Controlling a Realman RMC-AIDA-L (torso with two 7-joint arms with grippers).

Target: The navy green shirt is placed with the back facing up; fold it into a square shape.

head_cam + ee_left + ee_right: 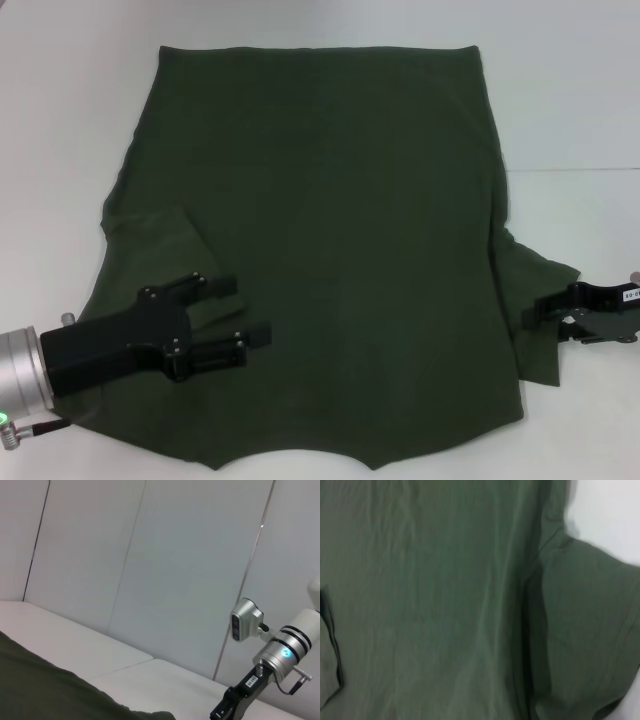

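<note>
**Ana:** White table [570, 100] all round, pale wall panels [165, 580] behind, and the navy green shirt [320, 220] lies spread flat across the middle, hem at the far edge, collar notch at the near edge.

**Ben:** Left gripper [232, 314] is over the near-left part of the shirt, by the left sleeve [150, 250]. Fingers [215, 285] spread apart, nothing between them.

**Ana:** That left sleeve looks folded in onto the body, with a crease running down it.

**Ben:** Right gripper [535, 312] sits at the right edge, its tip at the right sleeve [540, 275], which sticks out onto the table.

**Ana:** Is it pinching the cloth?

**Ben:** Can't tell; the tip is dark against dark fabric. Right wrist view shows only shirt [430, 600], sleeve seam and a corner of table [610, 515].

**Ana:** Left wrist view catches the right arm [270, 660] across the table.
</note>
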